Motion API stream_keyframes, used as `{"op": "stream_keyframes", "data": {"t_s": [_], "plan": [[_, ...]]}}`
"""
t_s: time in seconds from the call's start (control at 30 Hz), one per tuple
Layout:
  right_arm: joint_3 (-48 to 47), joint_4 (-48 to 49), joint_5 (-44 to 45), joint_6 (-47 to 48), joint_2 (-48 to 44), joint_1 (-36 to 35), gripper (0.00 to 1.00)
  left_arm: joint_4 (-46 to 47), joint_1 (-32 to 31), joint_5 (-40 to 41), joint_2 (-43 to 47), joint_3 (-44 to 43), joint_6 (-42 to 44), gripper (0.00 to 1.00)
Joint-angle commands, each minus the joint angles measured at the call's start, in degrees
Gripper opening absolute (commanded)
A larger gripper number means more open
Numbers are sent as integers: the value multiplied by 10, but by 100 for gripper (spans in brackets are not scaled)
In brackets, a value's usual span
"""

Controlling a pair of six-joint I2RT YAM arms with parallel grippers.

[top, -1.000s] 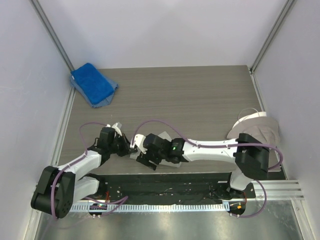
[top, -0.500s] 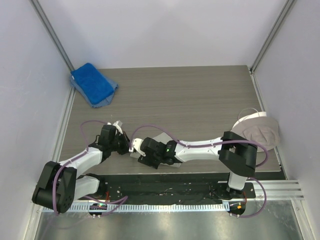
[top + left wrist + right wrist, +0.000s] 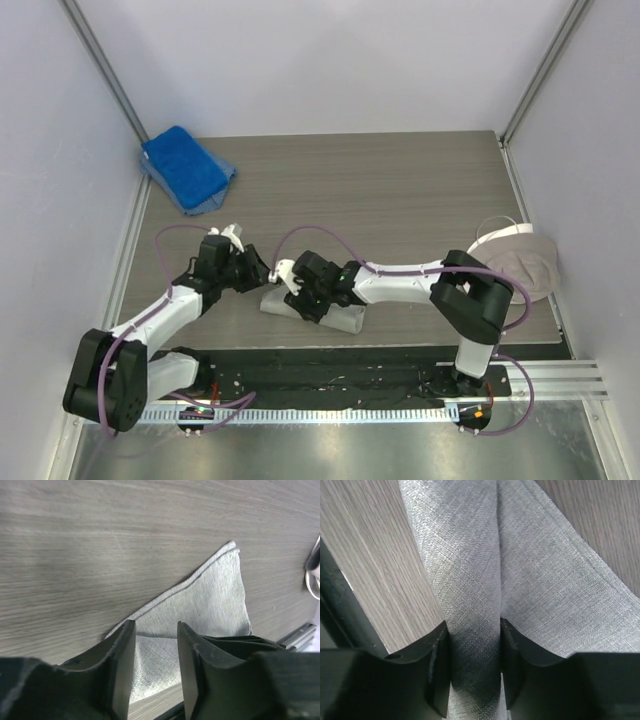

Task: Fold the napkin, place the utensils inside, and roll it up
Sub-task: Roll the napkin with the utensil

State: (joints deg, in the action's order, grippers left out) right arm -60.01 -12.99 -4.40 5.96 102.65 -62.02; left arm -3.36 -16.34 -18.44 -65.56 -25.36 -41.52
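Note:
The light grey napkin (image 3: 340, 318) lies as a long, narrow, partly rolled bundle near the table's front edge. My right gripper (image 3: 298, 297) is over its left part. In the right wrist view it (image 3: 474, 625) is closing on a rolled ridge of the napkin (image 3: 470, 555). My left gripper (image 3: 256, 272) is just left of the bundle. In the left wrist view it (image 3: 155, 625) is open, with a flat corner of the napkin (image 3: 210, 595) below and beyond the fingers. The purple utensil is hidden.
A bright blue towel (image 3: 186, 168) lies at the far left corner. A beige-grey cloth with a white edge (image 3: 520, 262) sits at the right edge. The black front rail (image 3: 330, 360) runs just below the napkin.
The left gripper has moved a little away from the front edge. The right arm's forearm has swung, and the rolled napkin now shows below the right gripper.

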Motion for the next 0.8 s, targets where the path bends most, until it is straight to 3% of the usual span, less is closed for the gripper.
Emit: {"op": "stream_keyframes", "data": {"t_s": [0.0,0.1,0.3,0.57,0.77], "plan": [[-1,-6,-161,-22,38,41,40,-36,3,46,35,-25,30,46],[-1,-7,-249,-31,66,73,36,-44,3,60,67,-14,35,52],[-14,-7,-346,-42,120,117,34,-18,3,44,131,40,21,54],[-23,-7,-352,-44,146,137,35,-1,3,31,215,104,1,53],[-27,-9,-335,-49,149,136,37,47,3,15,207,134,-17,46]]}}
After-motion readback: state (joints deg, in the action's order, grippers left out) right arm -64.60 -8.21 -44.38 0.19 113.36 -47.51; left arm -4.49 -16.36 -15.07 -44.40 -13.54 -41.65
